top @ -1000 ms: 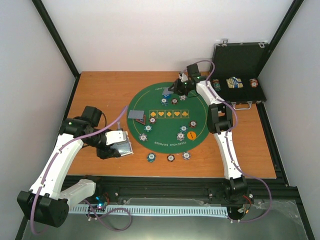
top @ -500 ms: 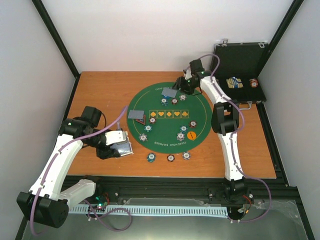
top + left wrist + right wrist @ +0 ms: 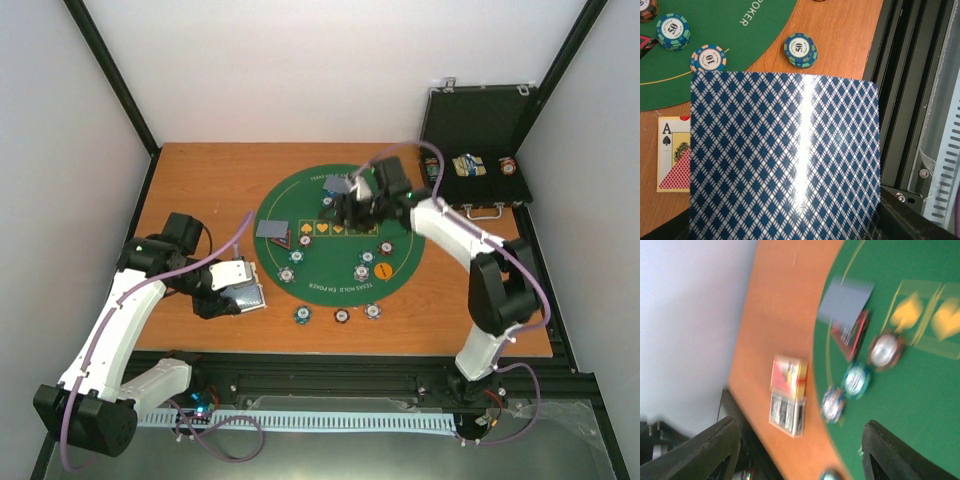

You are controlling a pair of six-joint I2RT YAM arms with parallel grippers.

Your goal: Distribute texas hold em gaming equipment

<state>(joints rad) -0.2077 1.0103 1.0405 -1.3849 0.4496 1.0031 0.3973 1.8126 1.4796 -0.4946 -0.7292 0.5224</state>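
Three chips [image 3: 342, 316] past mat [image 3: 310, 205] edge, on table [image 3: 200, 180]

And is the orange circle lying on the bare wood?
No, the orange disc lies on the green mat, well inside its edge.

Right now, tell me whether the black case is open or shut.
Open. The black case has its lid raised, and a poker chip lies exposed in its tray.

Black hard case [image 3: 478, 120], lid up, on wooden counter [image 3: 200, 180], well right of right fingers [image 3: 700, 450]; metal latches [image 3: 450, 83] on top edge.
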